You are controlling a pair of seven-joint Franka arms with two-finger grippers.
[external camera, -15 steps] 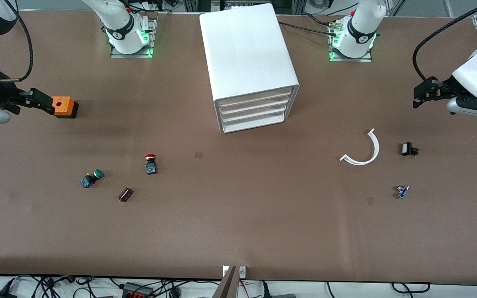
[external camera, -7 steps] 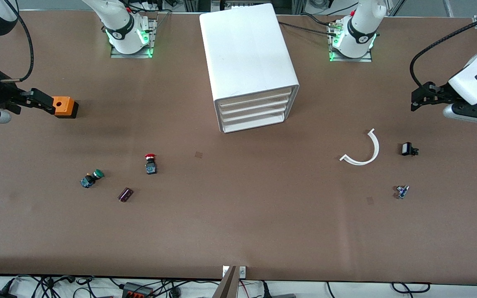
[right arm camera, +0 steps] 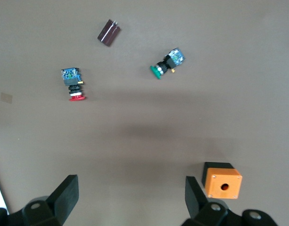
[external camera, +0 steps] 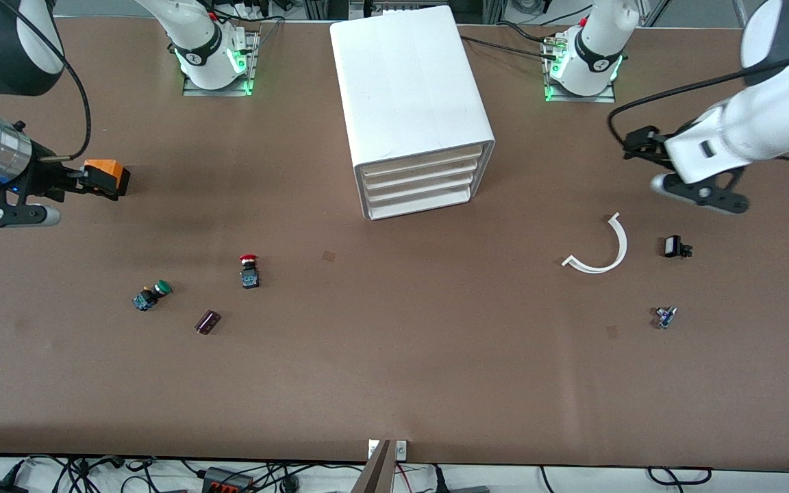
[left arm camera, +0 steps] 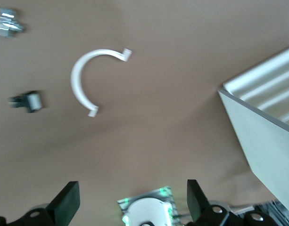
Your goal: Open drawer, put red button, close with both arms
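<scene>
The white cabinet [external camera: 411, 89] stands mid-table with all its drawers shut; the drawer [external camera: 423, 159] is the uppermost one, and the cabinet's side and drawer fronts [left arm camera: 264, 87] also show in the left wrist view. The red button [external camera: 248, 268] [right arm camera: 74, 84] lies on its side, nearer the front camera than the cabinet and toward the right arm's end. My right gripper [external camera: 90, 183] [right arm camera: 130, 195] hangs open and empty over the table beside an orange box [external camera: 103, 172]. My left gripper [external camera: 637, 145] [left arm camera: 131, 197] is open and empty, over bare table toward the left arm's end.
A green-capped button [external camera: 151, 294] [right arm camera: 167, 63] and a dark capacitor [external camera: 207, 322] lie near the red button. The orange box [right arm camera: 222, 181] sits by one right finger. A white plastic arc [external camera: 603, 250] [left arm camera: 80, 80], a black part [external camera: 675, 246] and a small blue part [external camera: 664, 316] lie toward the left arm's end.
The left arm has swung in from the table's end toward the cabinet, its gripper still open. The right arm has shifted slightly by the orange box. Nothing on the table moved.
</scene>
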